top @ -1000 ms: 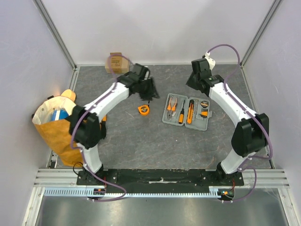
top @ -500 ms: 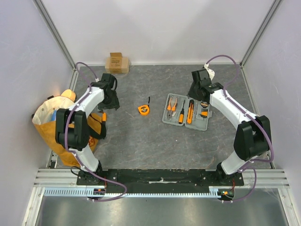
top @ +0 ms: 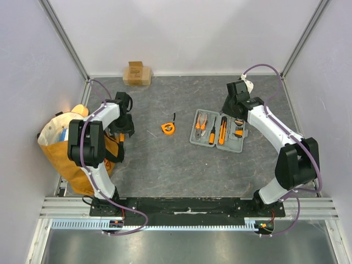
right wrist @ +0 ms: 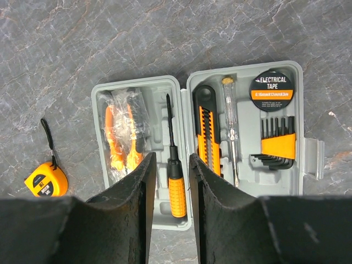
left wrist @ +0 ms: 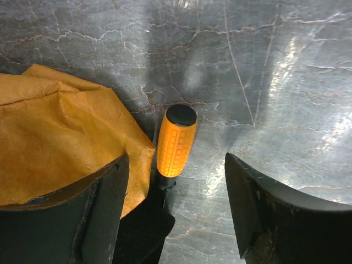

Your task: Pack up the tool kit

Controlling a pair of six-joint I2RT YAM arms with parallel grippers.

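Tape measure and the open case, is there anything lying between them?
Nothing: the top view shows only bare table between the tape measure and the case; the right wrist view agrees.

left claw (left wrist: 176, 159) — wide open, pointing down | right claw (right wrist: 171, 159) — narrow gap, pointing down

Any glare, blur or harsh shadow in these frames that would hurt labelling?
Left wrist: glare streaks across the table, dark shadow patches, but the orange handle is sharp. Right wrist: evenly lit, electrical tape label legible. Top external: soft, even light, no blur.
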